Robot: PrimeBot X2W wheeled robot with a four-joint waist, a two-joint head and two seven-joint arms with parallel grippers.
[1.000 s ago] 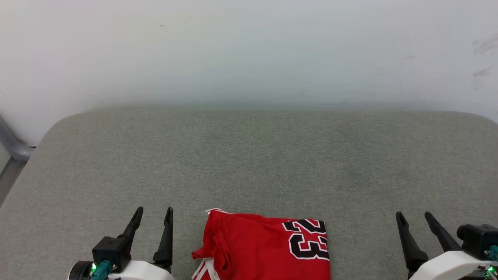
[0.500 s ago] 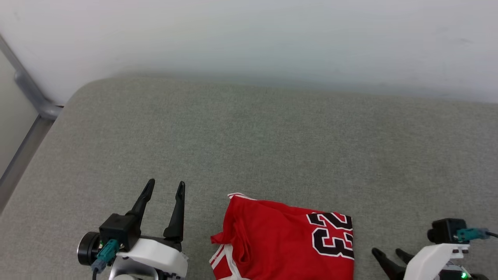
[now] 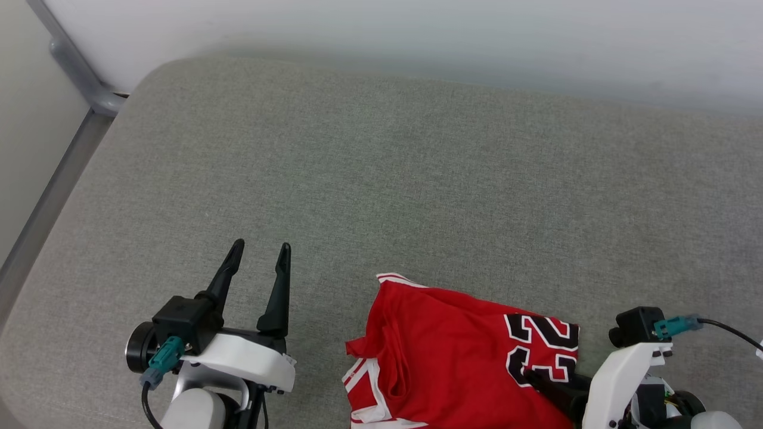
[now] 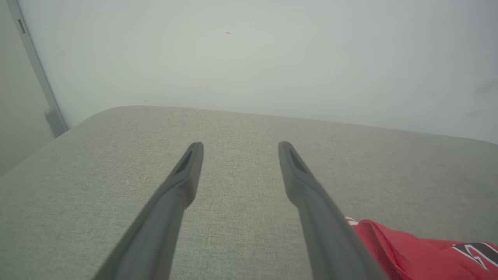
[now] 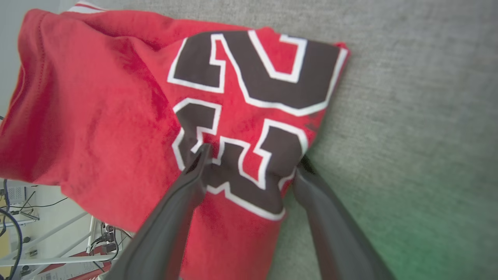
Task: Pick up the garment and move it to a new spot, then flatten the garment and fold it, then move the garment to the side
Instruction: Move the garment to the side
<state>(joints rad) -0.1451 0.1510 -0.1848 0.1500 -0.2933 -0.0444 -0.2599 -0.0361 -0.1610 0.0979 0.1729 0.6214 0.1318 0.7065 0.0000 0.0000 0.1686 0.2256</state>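
The garment [image 3: 453,351], a red shirt with black-and-white block lettering and white striped trim, lies folded at the near edge of the grey cushion [image 3: 417,179]. In the right wrist view the garment [image 5: 116,109] overhangs that edge. My right gripper [image 5: 255,155] is open and straddles the garment's lettered right side: one fingertip [image 5: 202,151] is on the lettering, the other sits at the fabric's edge. In the head view the right gripper [image 3: 545,386] reaches in from the lower right. My left gripper [image 3: 261,247] is open and empty over bare cushion, left of the garment [image 4: 408,252].
A white wall [image 3: 417,36] runs behind the cushion. A grey metal rail [image 3: 77,71] stands at the far left corner. Past the cushion's near edge, cables and a frame on the floor [image 5: 46,241] are visible. Bare cushion stretches beyond and to both sides of the garment.
The head camera has tilted down and shifted. My right gripper has swung from the right side in over the garment's lettered edge. The left gripper remains open in about the same pose.
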